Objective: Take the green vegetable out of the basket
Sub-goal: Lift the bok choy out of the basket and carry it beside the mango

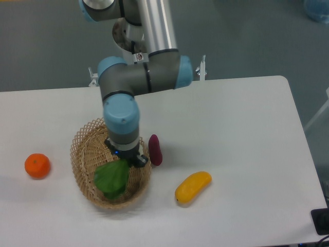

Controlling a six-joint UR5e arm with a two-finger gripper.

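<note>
Overhead fixed cam, one view only. A white table (231,128) fills most of the shot, grey floor behind it.

Left of centre sits the oval wicker basket (82,154), lacy rim, open side up. The green veg (111,178) lies in its front half, dark crinkled leaves showing; the pale stem end is hidden under the robot's wrist. It looks low in the basket, though I can't tell if it rests on the weave or hangs just clear.

Other items sit loose on the tabletop, prob. as distractors: an orange (37,165) well to the left of the basket, a purple piece (154,150) just beside the rim on the right, a yellow fruit (193,186) further right and nearer the camera.

Arm pose: the silver tube comes down from top of frame, elbows at a grey-and-blue joint, then the wrist points straight down over the basket's right side. That vertical approach suits reaching between the basket walls w/o snagging the rim.

The gripper (127,160) is at the veg's upper end (the wrist body blocks most of it). I can't tell how wide the fingers stand or whether they have hold of the veg.
</note>
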